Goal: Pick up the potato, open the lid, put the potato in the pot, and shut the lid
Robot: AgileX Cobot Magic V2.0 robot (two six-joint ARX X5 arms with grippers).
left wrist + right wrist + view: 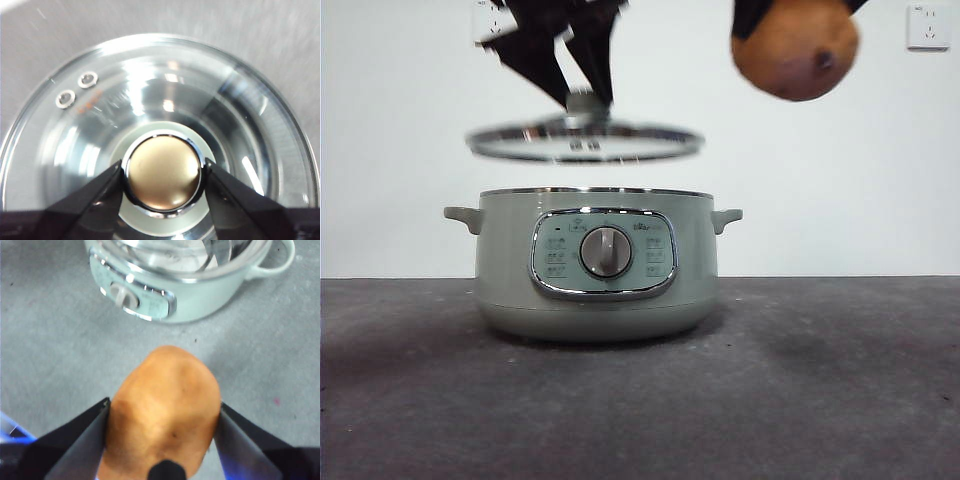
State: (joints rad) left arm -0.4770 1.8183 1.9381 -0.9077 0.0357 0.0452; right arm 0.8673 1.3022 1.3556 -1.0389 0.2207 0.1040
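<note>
The sage-green pot [595, 270] stands open on the dark table, its dial facing the front camera. Above it hangs the glass lid [585, 142], level and clear of the rim, held by its knob [163, 172] in my left gripper [163, 175], which is shut on it. High at the right, beside the pot and well above the table, the orange-brown potato [795, 48] is clamped in my right gripper [164, 415]. In the right wrist view the potato [162, 412] fills the jaws, with the pot [195, 290] and lid beyond it.
A white wall with a socket [928, 27] at the upper right stands behind the table. The grey tabletop [820, 390] stretches around the pot.
</note>
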